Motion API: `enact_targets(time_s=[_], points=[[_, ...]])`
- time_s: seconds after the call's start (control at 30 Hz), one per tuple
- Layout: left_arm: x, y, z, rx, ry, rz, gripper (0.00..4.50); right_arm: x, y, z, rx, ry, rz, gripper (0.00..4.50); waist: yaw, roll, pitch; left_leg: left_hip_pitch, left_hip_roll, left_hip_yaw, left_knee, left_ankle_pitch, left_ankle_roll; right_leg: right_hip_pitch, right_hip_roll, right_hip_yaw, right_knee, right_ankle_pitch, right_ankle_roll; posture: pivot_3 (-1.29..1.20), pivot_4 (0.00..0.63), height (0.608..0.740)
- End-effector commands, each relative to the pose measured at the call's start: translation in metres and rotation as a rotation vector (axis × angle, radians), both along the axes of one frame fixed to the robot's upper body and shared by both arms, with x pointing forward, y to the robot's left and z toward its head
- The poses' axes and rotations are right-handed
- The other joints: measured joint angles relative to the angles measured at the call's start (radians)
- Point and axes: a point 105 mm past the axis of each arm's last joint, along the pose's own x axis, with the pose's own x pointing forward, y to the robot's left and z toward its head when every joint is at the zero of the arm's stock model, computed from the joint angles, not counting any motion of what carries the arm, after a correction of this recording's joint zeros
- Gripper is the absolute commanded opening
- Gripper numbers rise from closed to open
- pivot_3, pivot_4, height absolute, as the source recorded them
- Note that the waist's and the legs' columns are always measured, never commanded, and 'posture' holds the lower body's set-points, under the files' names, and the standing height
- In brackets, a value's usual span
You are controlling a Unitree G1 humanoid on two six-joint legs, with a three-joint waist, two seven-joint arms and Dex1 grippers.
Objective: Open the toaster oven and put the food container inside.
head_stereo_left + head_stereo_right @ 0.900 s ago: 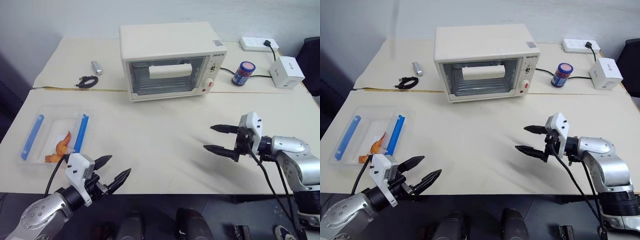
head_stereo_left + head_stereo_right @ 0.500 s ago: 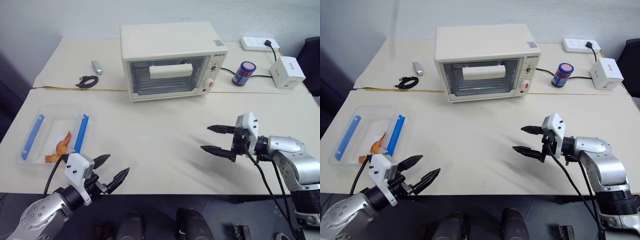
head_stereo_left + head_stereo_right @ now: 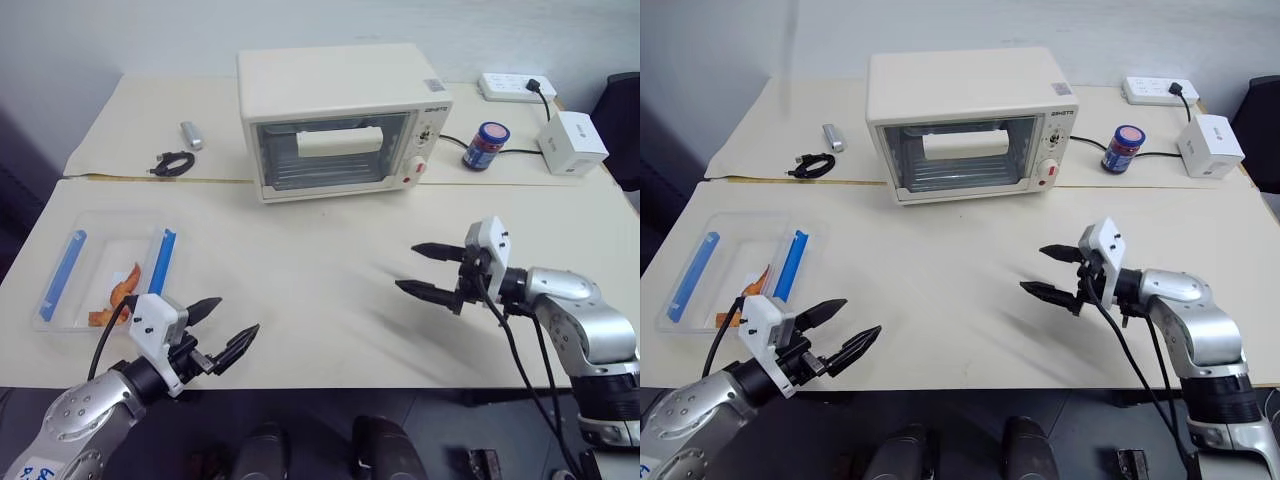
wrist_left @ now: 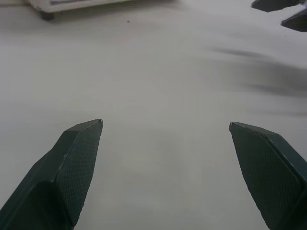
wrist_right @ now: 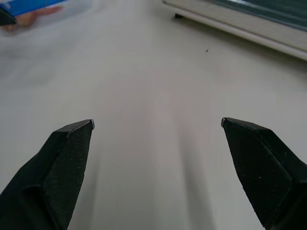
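Behind the toaster oven (image 3: 340, 120), in the upper right of the frame, a white power strip (image 3: 515, 86) lies with a black cord running toward the oven; a dark jar with a red band (image 3: 486, 145) and a small white box (image 3: 572, 143) stand near it. In the upper left, a small silver cylinder (image 3: 192, 135) and a coiled black cable (image 3: 173, 162) rest on the rear sheet of the desk (image 3: 320, 290). Nothing lies between the oven and the claws; the middle of the cream desk is bare. A pale wall rises behind.

The oven sits at upper centre, cream-white, its glass door closed, a wide cream handle across it, knobs and a red button on its right panel. The food container (image 3: 105, 270) lies at the left edge, clear, with two blue clips and orange pieces inside.

The left claw (image 3: 220, 328), lower left, just beside the container, is spread apart and empty. The right claw (image 3: 428, 270), right of centre, is also spread apart and holds nothing.
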Motion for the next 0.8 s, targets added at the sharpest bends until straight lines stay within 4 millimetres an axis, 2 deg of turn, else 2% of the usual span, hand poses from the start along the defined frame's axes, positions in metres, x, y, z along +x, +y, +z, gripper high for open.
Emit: enact_targets(time_s=[0.03, 0.13, 0.4, 0.57, 0.73, 0.8], points=[[-0.004, -0.01, 0.024, -0.023, -0.058, -0.087, 4.5, 0.011, 0.008, 0.021, 0.062, -0.034, 0.0, 4.45, -0.001, 0.0, 0.0, 0.0, 0.001, 0.0, 0.0, 0.001, -0.001, 0.0, 0.0, 0.0, 0.001, 0.0, 0.0, 0.0, 0.15, 0.74], [0.0, -0.011, 0.059, -0.024, -0.134, -0.157, 4.5, 0.043, 0.024, 0.048, 0.133, -0.084, -0.043, 4.45, -0.003, 0.001, 0.001, 0.001, 0.003, 0.0, 0.0, 0.001, -0.003, -0.001, 0.002, 0.0, 0.004, -0.001, -0.001, 0.0, 0.15, 0.74], [0.013, -0.002, 0.124, -0.001, -0.259, -0.194, 4.5, 0.085, 0.066, 0.079, 0.153, -0.146, -0.049, 4.45, -0.005, 0.001, 0.001, -0.006, 0.002, 0.002, -0.002, 0.003, -0.005, -0.012, 0.002, 0.001, 0.013, -0.002, -0.003, 0.0, 0.15, 0.74], [0.017, -0.001, 0.141, 0.03, -0.291, -0.196, 4.5, 0.094, 0.077, 0.085, 0.148, -0.168, -0.037, 4.45, -0.006, 0.002, 0.001, -0.007, 0.001, 0.008, -0.002, 0.003, -0.005, -0.013, 0.002, 0.001, 0.013, -0.002, -0.003, 0.0, 0.15, 0.74], [0.02, -0.002, 0.147, 0.044, -0.317, -0.178, 4.5, 0.095, 0.078, 0.091, 0.167, -0.172, -0.02, 4.45, -0.015, 0.002, 0.001, -0.007, 0.001, 0.01, -0.002, 0.003, -0.005, -0.013, 0.003, 0.001, 0.013, -0.002, -0.003, 0.0, 0.15, 0.74], [0.021, -0.002, 0.147, 0.044, -0.322, -0.173, 4.5, 0.099, 0.076, 0.086, 0.138, -0.154, -0.036, 4.45, -0.023, 0.002, 0.001, -0.007, 0.002, 0.01, -0.002, 0.004, -0.006, -0.013, 0.003, 0.001, 0.013, -0.002, -0.003, 0.0, 0.15, 0.74]])
